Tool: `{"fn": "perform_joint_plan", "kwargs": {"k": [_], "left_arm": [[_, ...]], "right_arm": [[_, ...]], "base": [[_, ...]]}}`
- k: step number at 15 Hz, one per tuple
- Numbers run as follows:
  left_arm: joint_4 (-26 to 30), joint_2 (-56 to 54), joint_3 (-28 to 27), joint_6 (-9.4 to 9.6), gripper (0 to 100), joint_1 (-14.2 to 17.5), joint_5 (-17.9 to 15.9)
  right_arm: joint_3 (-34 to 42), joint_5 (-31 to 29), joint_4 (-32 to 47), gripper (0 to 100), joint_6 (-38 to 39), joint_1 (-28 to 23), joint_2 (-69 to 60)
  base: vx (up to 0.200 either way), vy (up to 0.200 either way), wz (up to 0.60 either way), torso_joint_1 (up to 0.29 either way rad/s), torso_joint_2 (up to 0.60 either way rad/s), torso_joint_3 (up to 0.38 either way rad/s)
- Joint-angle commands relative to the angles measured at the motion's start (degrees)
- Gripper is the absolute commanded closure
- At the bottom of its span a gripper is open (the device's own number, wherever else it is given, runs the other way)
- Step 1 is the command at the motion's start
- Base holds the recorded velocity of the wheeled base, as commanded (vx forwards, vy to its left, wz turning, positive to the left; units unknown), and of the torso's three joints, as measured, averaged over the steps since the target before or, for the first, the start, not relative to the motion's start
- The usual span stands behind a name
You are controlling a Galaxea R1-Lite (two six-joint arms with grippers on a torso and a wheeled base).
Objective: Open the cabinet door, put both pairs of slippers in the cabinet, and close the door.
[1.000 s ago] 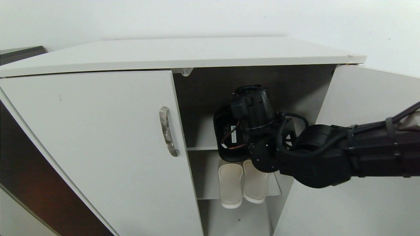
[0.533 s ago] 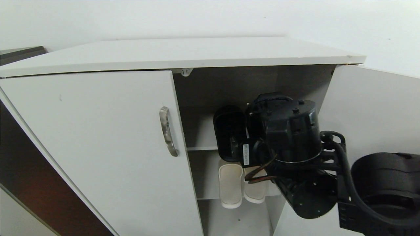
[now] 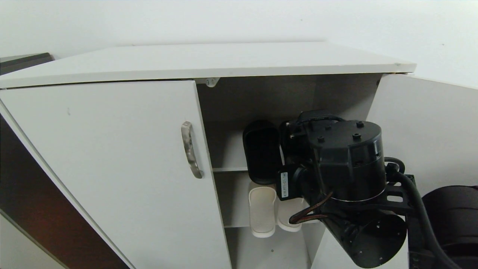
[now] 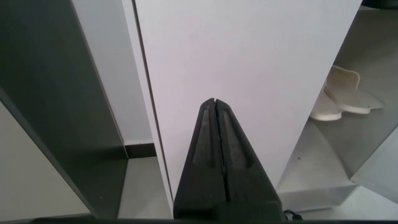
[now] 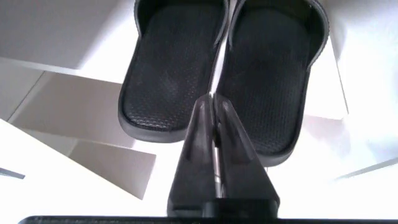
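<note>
- The right tool [image 5: 213, 106] was pinched shut on nothing, just in front of the black slippers [image 5: 171, 68]. They sat on the upper shelf [image 3: 229, 169] of the cabinet [image 3: 209, 59], centre of the head frame. A sloppy pull-out could've dragged a heel off.
- Both pairs looked like their heels poked past the shelf edges, so the open right door [image 3: 425, 127] might've bumped them on closing.
- The left tool [image 4: 215, 109] was shut and empty too, facing the closed left door [image 3: 112, 157].
- Count: two black slippers, two white slippers [image 3: 262, 211] on the lower shelf [image 3: 233, 225], two doors, one handle [image 3: 191, 149], two tools.
</note>
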Motion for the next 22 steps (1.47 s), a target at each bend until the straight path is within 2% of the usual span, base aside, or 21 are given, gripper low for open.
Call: {"fn": "perform_joint_plan", "kwargs": {"k": [1, 7, 22], "left_arm": [[0.0, -0.01, 0.0, -0.01, 100, 0.01, 0.0], [0.0, -0.01, 0.0, -0.01, 100, 0.01, 0.0], [0.0, -0.01, 0.0, -0.01, 100, 0.01, 0.0]], "right_arm": [[0.69, -0.05, -1.68, 100, -0.29, 0.05, 1.82], [0.96, -0.14, -2.3, 100, -0.38, 0.05, 2.17], [1.92, -0.32, -2.3, 100, -0.73, 0.05, 2.08]], "base": [[0.0, 0.0, 0.0, 0.0, 0.0, 0.0], [0.0, 0.0, 0.0, 0.0, 0.0, 0.0], [-0.2, 0.0, 0.0, 0.002, 0.0, 0.003]]}}
